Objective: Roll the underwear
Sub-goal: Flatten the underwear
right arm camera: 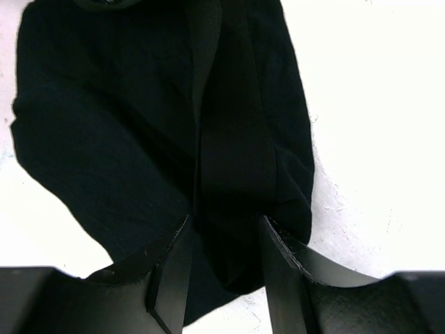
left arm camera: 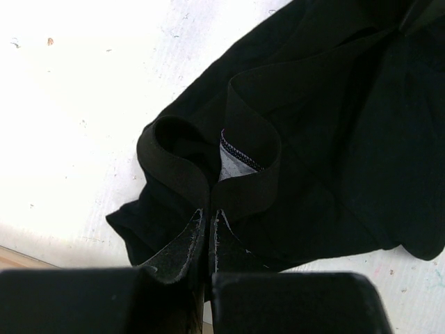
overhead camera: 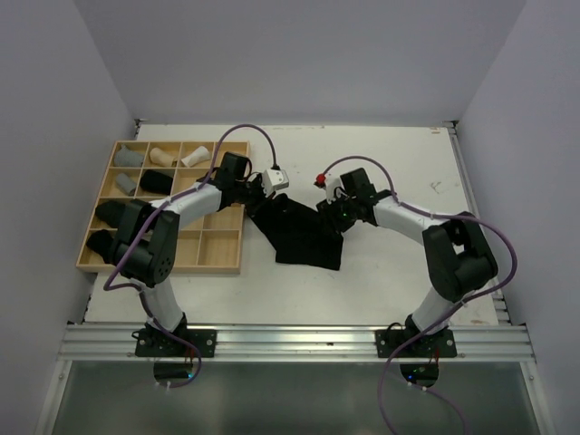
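Observation:
A black underwear (overhead camera: 304, 237) lies spread on the white table between the two arms. My left gripper (overhead camera: 256, 193) sits at its far left corner. In the left wrist view the gripper (left arm camera: 209, 212) is shut on the underwear's waistband (left arm camera: 240, 191), which bunches into a loop above the jaws. My right gripper (overhead camera: 328, 210) is at the far right corner. In the right wrist view the gripper (right arm camera: 224, 221) is open, its fingers astride a folded band of the underwear (right arm camera: 233, 139), with the cloth lying between them.
A wooden grid tray (overhead camera: 222, 246) stands at the left. It holds rolled garments: grey (overhead camera: 130, 157), beige (overhead camera: 161, 156), white (overhead camera: 194, 156) and black (overhead camera: 156, 181) among them. The table's back edge (overhead camera: 299, 127) meets the wall.

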`<state>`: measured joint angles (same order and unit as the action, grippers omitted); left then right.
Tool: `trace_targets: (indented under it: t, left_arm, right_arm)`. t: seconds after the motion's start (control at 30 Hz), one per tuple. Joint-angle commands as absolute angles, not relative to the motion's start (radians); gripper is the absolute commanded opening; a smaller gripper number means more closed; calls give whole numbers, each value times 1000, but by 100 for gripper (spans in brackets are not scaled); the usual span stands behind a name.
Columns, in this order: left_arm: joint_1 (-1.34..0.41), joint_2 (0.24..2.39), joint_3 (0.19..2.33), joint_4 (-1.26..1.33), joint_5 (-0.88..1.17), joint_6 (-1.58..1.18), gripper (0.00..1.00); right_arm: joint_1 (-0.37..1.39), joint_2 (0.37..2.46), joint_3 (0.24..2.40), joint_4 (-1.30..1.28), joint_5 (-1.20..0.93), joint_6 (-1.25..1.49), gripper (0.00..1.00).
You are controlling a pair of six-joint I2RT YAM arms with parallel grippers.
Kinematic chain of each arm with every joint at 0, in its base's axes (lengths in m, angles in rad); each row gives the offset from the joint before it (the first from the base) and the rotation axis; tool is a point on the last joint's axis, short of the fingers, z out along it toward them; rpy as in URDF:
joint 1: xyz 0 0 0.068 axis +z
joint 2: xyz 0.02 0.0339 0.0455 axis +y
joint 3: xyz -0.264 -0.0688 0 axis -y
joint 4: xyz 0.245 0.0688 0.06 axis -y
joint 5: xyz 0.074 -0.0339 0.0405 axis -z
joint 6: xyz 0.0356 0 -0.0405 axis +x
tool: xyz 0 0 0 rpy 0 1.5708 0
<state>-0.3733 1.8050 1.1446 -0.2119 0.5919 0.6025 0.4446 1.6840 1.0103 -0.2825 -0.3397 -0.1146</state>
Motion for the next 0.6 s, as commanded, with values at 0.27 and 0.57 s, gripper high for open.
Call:
trace_targets:
  t: [0.27, 0.57]
  left_arm:
    - [-364, 1815, 1180, -218, 604, 600, 3]
    - [-336, 1717, 1164, -196, 650, 591, 0]
  right_arm:
    - [443, 1718, 1061, -331, -224, -138, 18]
    - [442, 1528, 1126, -462, -138, -152, 0]
